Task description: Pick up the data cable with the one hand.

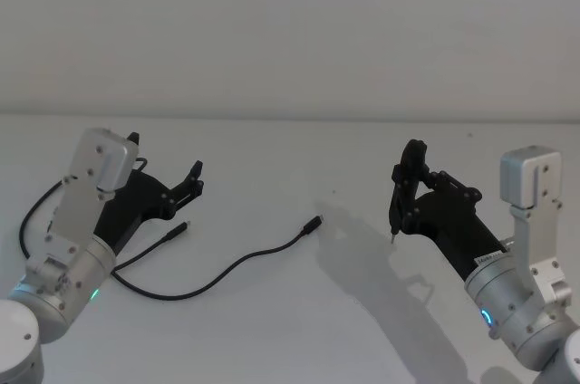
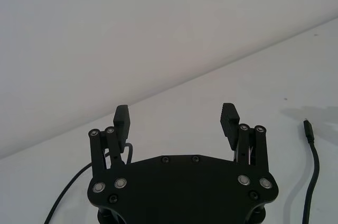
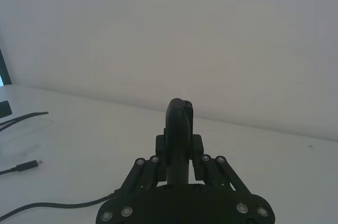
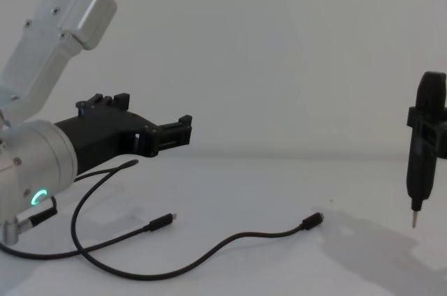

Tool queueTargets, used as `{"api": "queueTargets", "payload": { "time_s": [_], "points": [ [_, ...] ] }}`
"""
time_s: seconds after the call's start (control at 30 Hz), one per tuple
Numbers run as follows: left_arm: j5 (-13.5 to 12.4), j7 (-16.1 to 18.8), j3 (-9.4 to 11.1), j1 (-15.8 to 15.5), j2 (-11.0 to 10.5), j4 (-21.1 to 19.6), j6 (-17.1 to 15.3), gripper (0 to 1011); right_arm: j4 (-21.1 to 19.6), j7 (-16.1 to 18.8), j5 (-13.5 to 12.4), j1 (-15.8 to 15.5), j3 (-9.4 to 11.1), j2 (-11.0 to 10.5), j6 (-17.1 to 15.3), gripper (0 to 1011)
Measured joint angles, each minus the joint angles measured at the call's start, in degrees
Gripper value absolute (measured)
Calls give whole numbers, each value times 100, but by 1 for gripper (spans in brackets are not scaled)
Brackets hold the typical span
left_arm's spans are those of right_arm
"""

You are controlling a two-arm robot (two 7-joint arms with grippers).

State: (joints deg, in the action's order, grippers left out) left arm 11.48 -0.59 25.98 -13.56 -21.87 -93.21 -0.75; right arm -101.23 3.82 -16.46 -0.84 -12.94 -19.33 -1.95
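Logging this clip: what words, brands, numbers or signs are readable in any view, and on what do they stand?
None can be read.
A small white label at the base of the right gripper: print too small to read.
On the data cable, left gripper and pen-like tool: no markings seen.
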Motion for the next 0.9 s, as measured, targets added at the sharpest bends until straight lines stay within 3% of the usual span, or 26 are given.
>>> {"api": "queueTargets", "payload": {
  "time_s": [0.9],
  "points": [
    [1,-4,4,-3,-2,4,-1,1001,0,0,0,1,0,0,0,275]
  ]
}}
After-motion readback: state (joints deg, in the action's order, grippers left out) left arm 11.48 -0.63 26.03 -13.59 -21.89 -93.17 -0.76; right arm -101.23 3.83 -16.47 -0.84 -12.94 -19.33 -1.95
